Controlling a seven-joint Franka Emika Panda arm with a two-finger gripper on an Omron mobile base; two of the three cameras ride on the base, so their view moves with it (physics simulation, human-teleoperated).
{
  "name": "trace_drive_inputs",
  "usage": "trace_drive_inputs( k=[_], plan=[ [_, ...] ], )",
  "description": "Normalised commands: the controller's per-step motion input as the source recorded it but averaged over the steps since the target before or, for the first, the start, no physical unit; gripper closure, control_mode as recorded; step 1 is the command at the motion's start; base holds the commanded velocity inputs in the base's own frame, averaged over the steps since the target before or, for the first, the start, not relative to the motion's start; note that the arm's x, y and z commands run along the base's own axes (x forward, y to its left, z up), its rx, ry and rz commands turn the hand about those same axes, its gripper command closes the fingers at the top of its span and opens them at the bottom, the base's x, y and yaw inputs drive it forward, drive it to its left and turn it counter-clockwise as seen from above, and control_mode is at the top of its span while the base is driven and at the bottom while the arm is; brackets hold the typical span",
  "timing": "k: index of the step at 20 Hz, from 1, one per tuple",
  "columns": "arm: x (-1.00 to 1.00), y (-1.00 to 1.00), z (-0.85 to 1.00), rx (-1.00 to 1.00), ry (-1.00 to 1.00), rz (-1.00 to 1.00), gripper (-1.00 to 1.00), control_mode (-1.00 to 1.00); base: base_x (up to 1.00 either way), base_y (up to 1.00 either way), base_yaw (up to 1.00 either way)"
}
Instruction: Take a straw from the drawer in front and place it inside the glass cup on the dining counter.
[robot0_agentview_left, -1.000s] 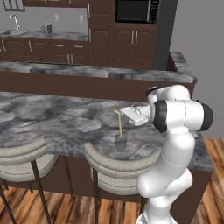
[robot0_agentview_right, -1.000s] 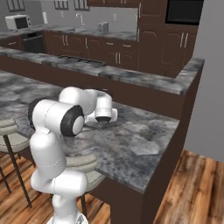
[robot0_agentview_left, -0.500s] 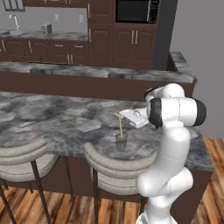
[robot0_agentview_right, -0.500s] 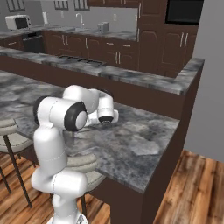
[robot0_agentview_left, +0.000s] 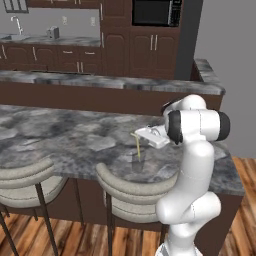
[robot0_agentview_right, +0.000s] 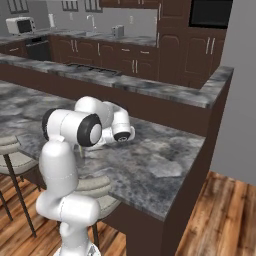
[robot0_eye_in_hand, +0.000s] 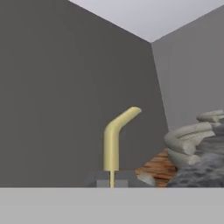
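One gripper (robot0_agentview_left: 141, 134) level — pinching straw (robot0_agentview_left: 138, 147)

light: even, soft, no single source evident | shadows: faint, diffuse under the worktop (robot0_agentview_left: 75, 135) overhang and stools (robot0_agentview_left: 30, 180) | glare: none, only dull sheen on white arm (robot0_agentview_left: 195, 150) | sharpness: soft, low-resolution rendering, blurred marble veins | edges: no visible distortion | hand view: flat grey walls (robot0_eye_in_hand: 65, 87), straw (robot0_eye_in_hand: 114, 135) moderately crisp

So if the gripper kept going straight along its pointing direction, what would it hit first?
Nothing close, seemingly: past the thin pale yellow bent-top straw pinched in the shut gripper, only a plain grey wall lies ahead, though depth is hard to judge.
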Motion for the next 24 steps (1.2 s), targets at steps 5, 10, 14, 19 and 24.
trace_drive_inputs(
  k=[5, 10, 14, 19, 24],
  plan=[
    [-0.27, 0.0, -0.01, 0.0, -0.03, 0.07, -1.0, -1.0, 0.0, 0.0, 0.0],
    [-0.2, 0.0, 0.0, 0.0, -0.07, 0.05, -1.0, -1.0, 0.0, 0.0, 0.0],
    [-0.08, 0.0, 0.07, -0.04, -0.2, 0.0, -1.0, -1.0, 0.0, 0.0, 0.0],
    [0.0, 0.0, 0.37, -0.29, -0.49, 0.0, -1.0, -1.0, 0.0, 0.0, 0.0],
    [-0.15, 0.0, 0.44, -0.37, -0.54, 0.0, -1.0, -1.0, 0.0, 0.0, 0.0]
  ],
)
